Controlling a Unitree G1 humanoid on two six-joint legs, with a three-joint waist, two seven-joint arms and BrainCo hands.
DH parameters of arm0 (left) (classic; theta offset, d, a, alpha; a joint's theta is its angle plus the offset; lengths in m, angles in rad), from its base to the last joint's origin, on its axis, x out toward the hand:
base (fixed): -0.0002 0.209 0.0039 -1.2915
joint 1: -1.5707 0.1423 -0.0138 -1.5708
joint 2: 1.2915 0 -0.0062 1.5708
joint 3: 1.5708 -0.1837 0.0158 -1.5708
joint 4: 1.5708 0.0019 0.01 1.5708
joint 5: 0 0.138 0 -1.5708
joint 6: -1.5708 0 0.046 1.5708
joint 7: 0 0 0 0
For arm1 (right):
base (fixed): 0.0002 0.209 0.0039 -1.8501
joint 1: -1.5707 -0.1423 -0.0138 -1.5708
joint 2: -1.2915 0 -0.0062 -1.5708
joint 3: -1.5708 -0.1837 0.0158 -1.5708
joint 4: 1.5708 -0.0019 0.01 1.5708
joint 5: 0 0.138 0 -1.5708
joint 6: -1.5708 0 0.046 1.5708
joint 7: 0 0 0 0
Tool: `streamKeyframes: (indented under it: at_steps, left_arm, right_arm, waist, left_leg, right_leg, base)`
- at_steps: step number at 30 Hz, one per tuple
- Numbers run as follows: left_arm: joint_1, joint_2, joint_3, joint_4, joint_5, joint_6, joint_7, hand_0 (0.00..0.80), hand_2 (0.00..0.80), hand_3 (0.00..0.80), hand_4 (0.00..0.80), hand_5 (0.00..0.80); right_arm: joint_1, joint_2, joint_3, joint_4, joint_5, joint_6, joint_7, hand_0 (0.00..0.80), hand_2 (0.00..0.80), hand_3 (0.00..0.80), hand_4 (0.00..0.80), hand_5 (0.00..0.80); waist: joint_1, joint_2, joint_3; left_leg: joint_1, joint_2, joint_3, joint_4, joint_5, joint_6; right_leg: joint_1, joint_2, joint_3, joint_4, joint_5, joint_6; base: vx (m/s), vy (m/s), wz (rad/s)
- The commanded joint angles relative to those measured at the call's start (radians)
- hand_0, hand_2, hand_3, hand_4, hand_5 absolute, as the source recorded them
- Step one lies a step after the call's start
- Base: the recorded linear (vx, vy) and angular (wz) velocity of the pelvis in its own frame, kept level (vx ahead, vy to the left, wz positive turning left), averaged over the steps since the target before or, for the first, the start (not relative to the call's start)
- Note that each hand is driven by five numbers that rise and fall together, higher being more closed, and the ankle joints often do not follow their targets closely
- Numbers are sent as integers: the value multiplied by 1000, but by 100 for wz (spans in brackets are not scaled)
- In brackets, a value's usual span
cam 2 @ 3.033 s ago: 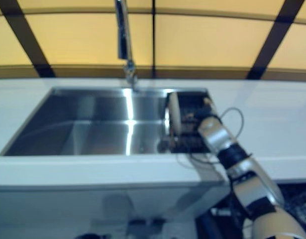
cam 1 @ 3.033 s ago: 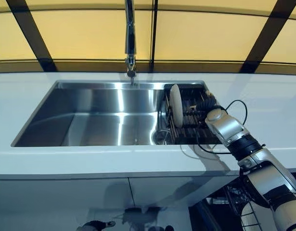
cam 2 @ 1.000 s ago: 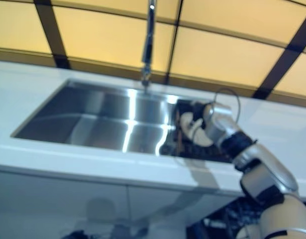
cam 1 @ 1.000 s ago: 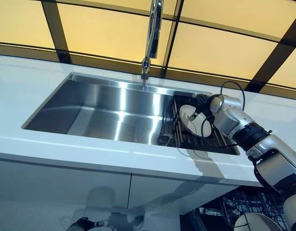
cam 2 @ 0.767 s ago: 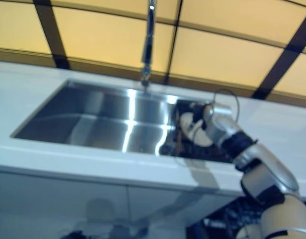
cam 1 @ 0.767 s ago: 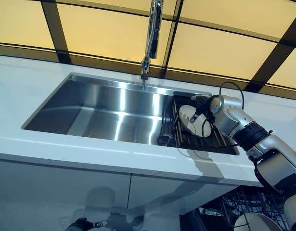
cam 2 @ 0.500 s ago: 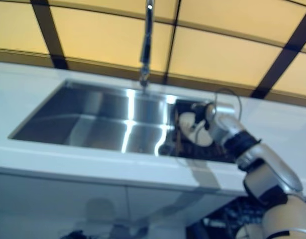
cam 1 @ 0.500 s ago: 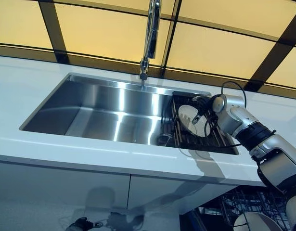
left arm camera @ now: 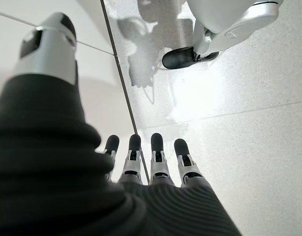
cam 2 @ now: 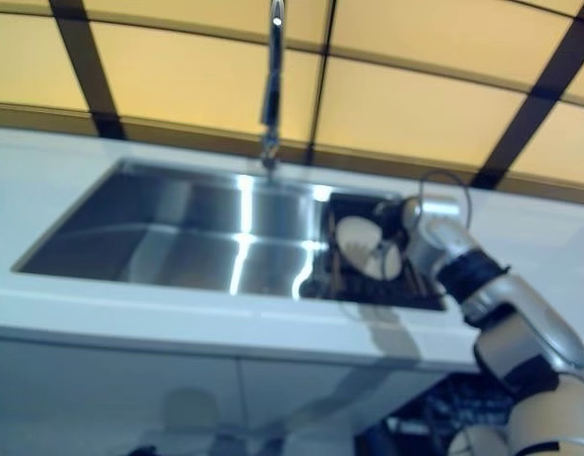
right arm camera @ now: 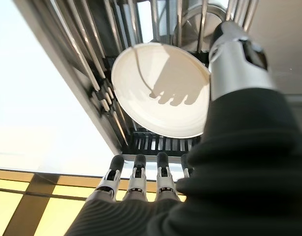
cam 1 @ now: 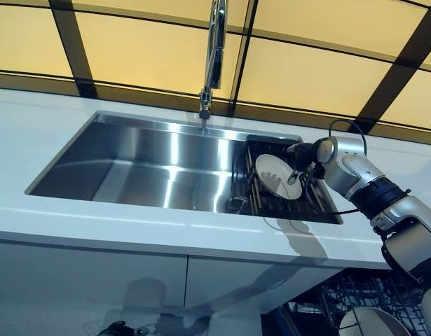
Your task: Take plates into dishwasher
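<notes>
Plate (cam 1: 278, 176) leans tilted in the dark rack (cam 1: 264, 203) at the sink's (cam 1: 131, 161) right end, just left of the right robot hand (cam 1: 304, 158), whose straight fingers (right arm camera: 136, 172) and thumb (right arm camera: 234, 54) bracket its rim. Left robot hand (left arm camera: 155, 157) hangs open over the floor.

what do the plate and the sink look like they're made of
The plate looks like glazed ceramic, possibly melamine: plain off-white and smooth, with a thin rim. The sink looks like brushed stainless steel: silver-grey walls with streaked bright reflections.
</notes>
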Motion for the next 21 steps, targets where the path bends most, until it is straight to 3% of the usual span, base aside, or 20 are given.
streamKeyframes:
  at_steps: [1, 21]
  left_arm:
    - [-38, 23, -10, 25, 38, -36, -7, 0, 0, 0, 0, 0]
    - [-38, 24, 11, -12, 43, -33, -16, 0, 0, 0, 0, 0]
  right_arm:
    - [-52, -97, 28, -17, -34, 3, 31, 0, 0, 0, 0, 0]
    - [146, -76, -92, -185, -43, 31, 97, 0, 0, 0, 0, 0]
  waist:
    - [4, -14, 4]
    - [-26, 10, 8]
  left_leg:
    - [-43, -20, -11, -5, 1, 31]
    - [-31, -26, -2, -5, -3, 40]
  right_leg:
    - [63, -41, -14, 1, -46, 83]
    - [63, -47, 1, 4, -45, 85]
  base:
    - [-7, 8, -7]
    - [1, 1, -1]
